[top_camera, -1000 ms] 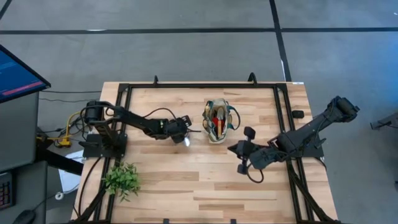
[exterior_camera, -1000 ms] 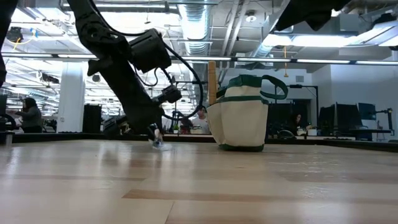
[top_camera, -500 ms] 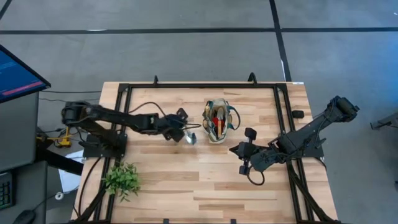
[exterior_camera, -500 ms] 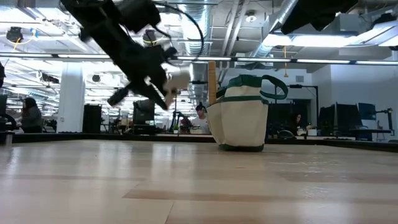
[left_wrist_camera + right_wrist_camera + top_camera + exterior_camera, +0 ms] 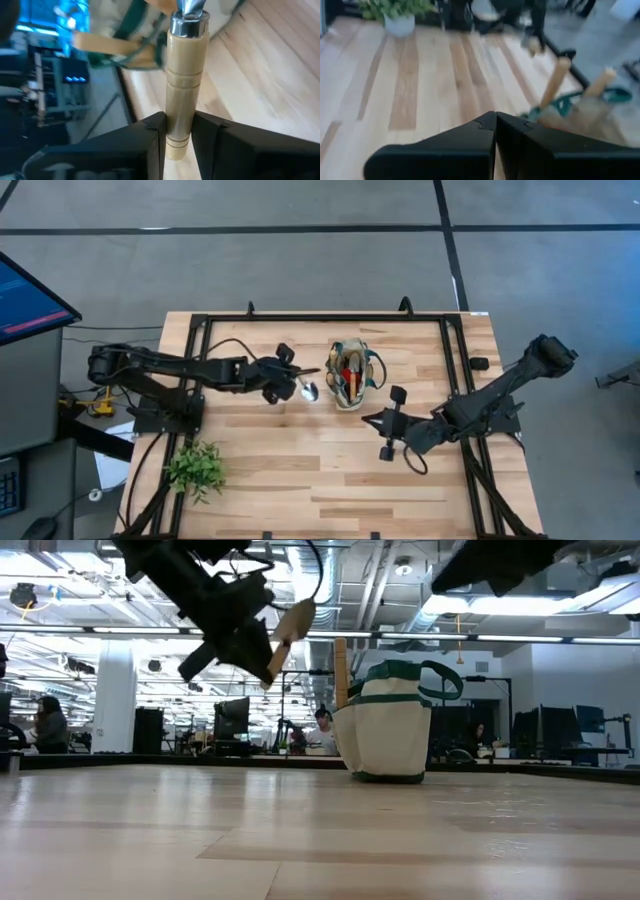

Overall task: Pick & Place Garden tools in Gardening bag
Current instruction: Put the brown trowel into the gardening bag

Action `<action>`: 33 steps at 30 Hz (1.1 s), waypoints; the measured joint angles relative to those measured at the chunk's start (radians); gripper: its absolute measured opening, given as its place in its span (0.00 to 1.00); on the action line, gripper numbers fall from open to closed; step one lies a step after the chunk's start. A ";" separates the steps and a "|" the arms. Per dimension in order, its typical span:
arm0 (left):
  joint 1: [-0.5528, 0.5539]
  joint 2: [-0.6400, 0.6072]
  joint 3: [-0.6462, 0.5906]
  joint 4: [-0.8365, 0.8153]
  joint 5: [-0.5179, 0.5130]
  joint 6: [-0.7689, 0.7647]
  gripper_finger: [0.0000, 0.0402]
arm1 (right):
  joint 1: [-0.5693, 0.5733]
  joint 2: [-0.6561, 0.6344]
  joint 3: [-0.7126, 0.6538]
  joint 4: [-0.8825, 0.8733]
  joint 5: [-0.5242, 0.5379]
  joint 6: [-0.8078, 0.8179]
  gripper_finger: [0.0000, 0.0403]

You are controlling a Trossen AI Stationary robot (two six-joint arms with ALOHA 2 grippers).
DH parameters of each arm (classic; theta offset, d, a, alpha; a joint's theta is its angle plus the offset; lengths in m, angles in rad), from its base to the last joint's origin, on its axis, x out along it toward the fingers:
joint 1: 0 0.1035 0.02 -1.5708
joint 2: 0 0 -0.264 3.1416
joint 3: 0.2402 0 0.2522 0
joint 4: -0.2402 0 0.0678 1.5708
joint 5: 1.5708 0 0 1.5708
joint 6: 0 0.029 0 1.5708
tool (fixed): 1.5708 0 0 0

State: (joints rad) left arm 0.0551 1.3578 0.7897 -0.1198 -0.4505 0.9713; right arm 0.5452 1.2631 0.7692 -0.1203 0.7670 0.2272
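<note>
The beige gardening bag (image 5: 350,375) with green trim (image 5: 390,720) stands upright on its base at the table's far middle. Wooden handles stick out of its top and a red tool lies inside. My left gripper (image 5: 288,380) hangs high over the table just left of the bag, shut on a trowel (image 5: 308,389) that has a silver head and a light wooden handle (image 5: 186,75). My right gripper (image 5: 367,421) waits shut, right of the bag toward the near edge, with nothing between its fingers (image 5: 495,122). My left gripper pinches the trowel's wooden handle near its free end (image 5: 177,131) between the two fingers (image 5: 150,132). The handle runs out ahead of the fingers, its silver collar (image 5: 188,22) and head toward the bag. The trowel (image 5: 288,638) is tilted and lifted clear of the table.
A leafy green plant (image 5: 197,467) stands at the near left corner. Black frame rails (image 5: 205,360) run along the table's left, far and right sides. A small black object (image 5: 479,363) lies at the right edge. Bare wood lies in front of the bag.
My left gripper has risen from the table top with the trowel, rolled about its own line and drifted a little toward the bag. The trowel, low by the table a second ago, now hangs tilted well above it.
</note>
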 joint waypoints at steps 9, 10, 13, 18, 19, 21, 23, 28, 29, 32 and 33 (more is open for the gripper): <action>-0.048 0.082 0.019 -0.073 -0.026 -0.059 0.11 | -0.064 0.165 0.040 0.255 -0.073 -0.377 0.00; -0.053 0.083 0.020 -0.087 -0.024 -0.070 0.11 | -0.074 0.199 0.058 0.251 -0.077 -0.402 0.01; -0.066 0.091 0.031 -0.087 -0.023 -0.096 0.11 | -0.108 0.294 0.122 0.252 -0.074 -0.491 0.04; -0.071 0.089 0.037 -0.089 -0.023 -0.097 0.11 | -0.140 0.414 0.228 0.245 -0.034 -0.603 0.16; -0.071 0.089 0.037 -0.092 -0.023 -0.097 0.11 | -0.140 0.432 0.248 0.251 -0.022 -0.624 0.19; -0.071 0.089 0.037 -0.092 -0.023 -0.096 0.11 | -0.140 0.461 0.282 0.252 0.015 -0.671 0.23; -0.071 0.089 0.037 -0.096 -0.023 -0.097 0.11 | -0.140 0.487 0.309 0.247 0.047 -0.712 0.27; -0.071 0.089 0.037 -0.097 -0.023 -0.097 0.11 | -0.157 0.530 0.348 0.248 0.047 -0.750 0.34; -0.071 0.089 0.037 -0.098 -0.023 -0.097 0.11 | -0.162 0.533 0.349 0.248 0.047 -0.750 0.35; -0.071 0.089 0.037 -0.098 -0.022 -0.109 0.11 | -0.179 0.542 0.350 0.253 0.047 -0.750 0.35; -0.071 0.089 0.037 -0.098 -0.020 -0.115 0.11 | -0.184 0.542 0.350 0.257 0.047 -0.750 0.34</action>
State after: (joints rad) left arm -0.0154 1.4467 0.8265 -0.2180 -0.4705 0.8561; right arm 0.3615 1.8046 1.1192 0.1367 0.8139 -0.5232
